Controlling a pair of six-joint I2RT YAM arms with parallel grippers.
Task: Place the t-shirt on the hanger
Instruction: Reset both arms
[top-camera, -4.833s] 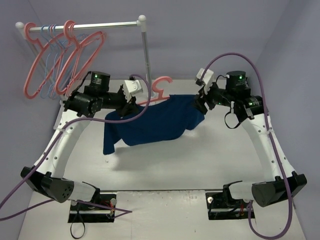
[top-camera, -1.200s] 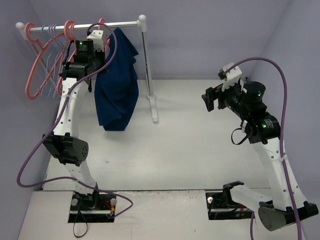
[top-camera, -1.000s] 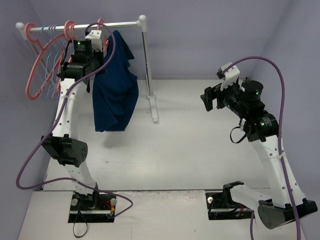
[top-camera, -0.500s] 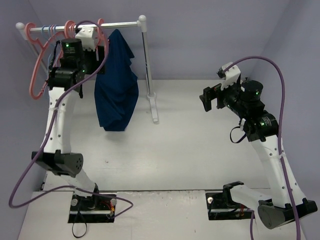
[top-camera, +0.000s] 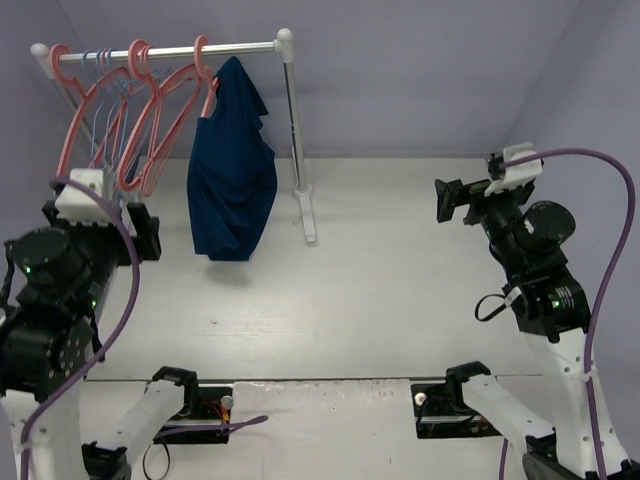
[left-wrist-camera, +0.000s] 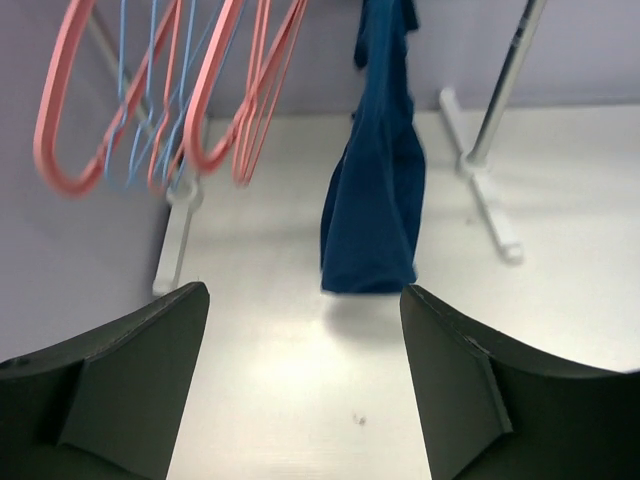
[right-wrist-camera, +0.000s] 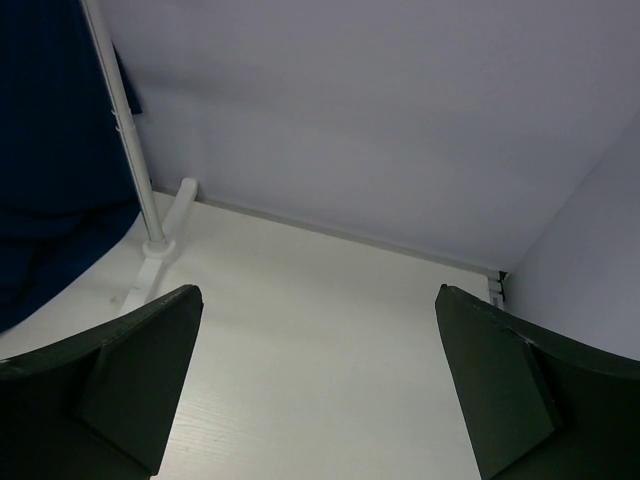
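The navy t-shirt (top-camera: 232, 170) hangs from the white rail (top-camera: 240, 47) on a salmon-pink hanger (top-camera: 203, 52), of which only the hook and a bit of one arm show. In the left wrist view the t-shirt (left-wrist-camera: 375, 190) hangs straight down, well ahead of my left gripper (left-wrist-camera: 303, 300), which is open and empty. In the top view the left gripper (top-camera: 140, 238) sits at the left, away from the rail. My right gripper (top-camera: 455, 200) hovers open and empty at the right. In its wrist view the right gripper (right-wrist-camera: 318, 295) faces bare table, with the t-shirt (right-wrist-camera: 50, 150) at the left edge.
Several more pink hangers (top-camera: 140, 110) and thin light-blue hangers (top-camera: 100, 90) hang on the rail left of the t-shirt. The rack's upright pole (top-camera: 294, 110) and white foot (top-camera: 306, 205) stand right of it. Lilac walls close in the back and sides.
My left gripper opened, let go at the rail and drew back to the left. The right arm swung back to the right. The t-shirt stays hanging.
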